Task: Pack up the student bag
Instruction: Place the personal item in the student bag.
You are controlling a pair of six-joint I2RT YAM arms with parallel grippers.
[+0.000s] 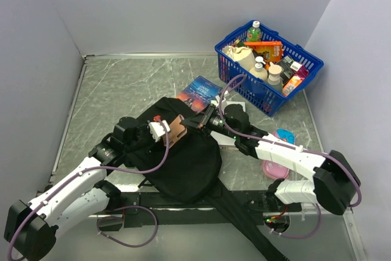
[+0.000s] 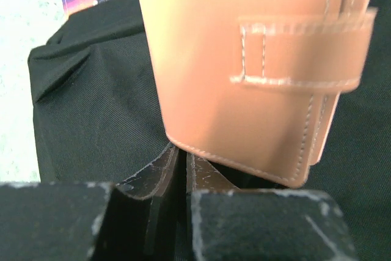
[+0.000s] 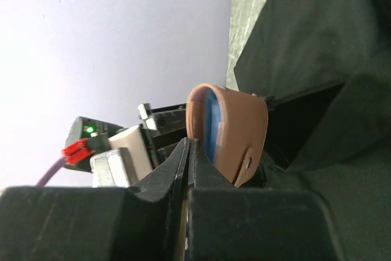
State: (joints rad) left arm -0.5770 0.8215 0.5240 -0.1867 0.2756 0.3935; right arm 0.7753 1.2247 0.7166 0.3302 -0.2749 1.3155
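Student bag lies slumped at centre of the top view, just above the arm bases. Left gripper is nearly closed, pinching the edge of a tan leather case over the bag's upper part. Right gripper is fully closed at the bag's upper right edge; cannot tell whether it pinches anything.

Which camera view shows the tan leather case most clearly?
The left wrist view: the tan leather case fills it, strap loop and stitching sharp. The right wrist view shows only its rounded edge with blue inside. The top view shows it small, above the student bag.
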